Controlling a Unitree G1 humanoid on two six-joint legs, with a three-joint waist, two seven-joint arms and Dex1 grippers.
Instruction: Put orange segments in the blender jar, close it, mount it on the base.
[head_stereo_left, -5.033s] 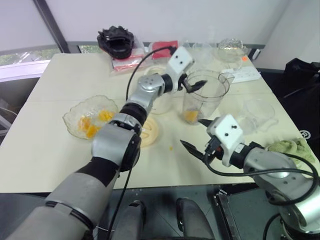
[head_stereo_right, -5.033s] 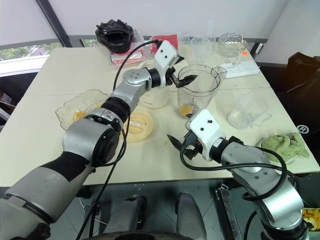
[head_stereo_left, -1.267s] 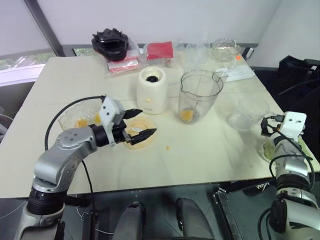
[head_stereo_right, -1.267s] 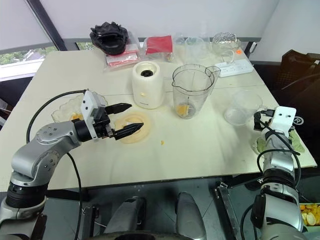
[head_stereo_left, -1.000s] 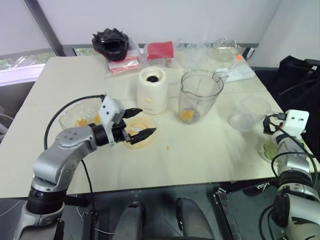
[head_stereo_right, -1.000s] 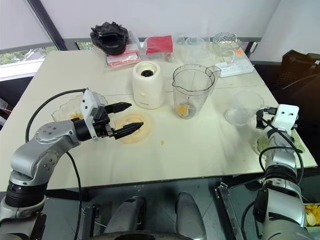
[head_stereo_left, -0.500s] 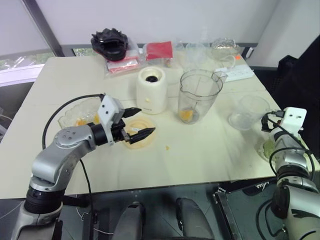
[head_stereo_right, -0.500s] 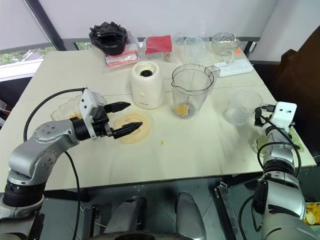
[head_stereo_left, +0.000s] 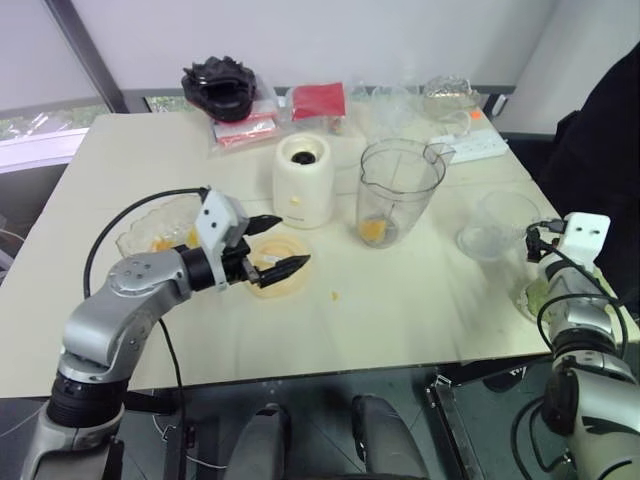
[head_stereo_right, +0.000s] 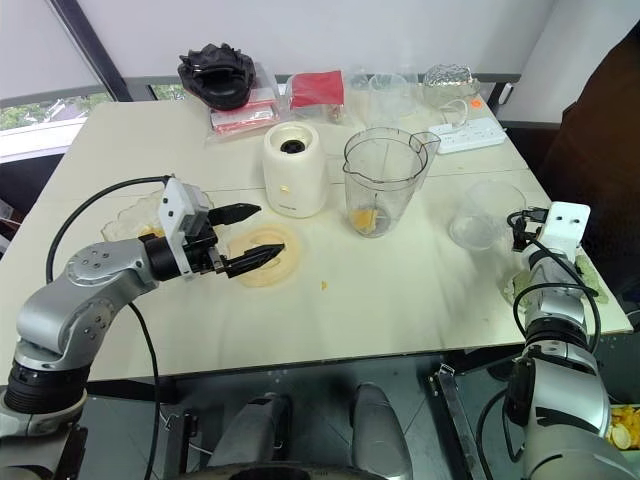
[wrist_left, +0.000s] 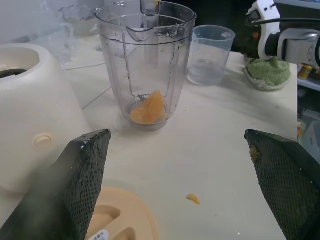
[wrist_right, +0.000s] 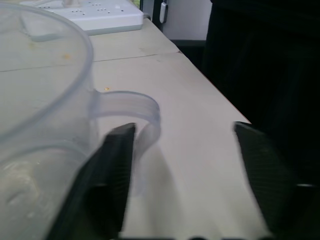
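Jar (head_stereo_left: 400, 185) holds one orange segment (wrist_left: 148, 107) — one lid (wrist_left: 120, 220), one base (head_stereo_left: 303, 180); both sets of jaws spread.

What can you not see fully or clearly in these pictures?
Glass bowl, eye views: partly behind the left arm, segment count unclear.
Lid, left wrist view: cut off by the edge.
Clear cup, right wrist view: cut off by the edge.
Orange speck, eye views: too small to identify.

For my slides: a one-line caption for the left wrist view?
Open left pincer faces the blender jar holding an orange segment, white base alongside.
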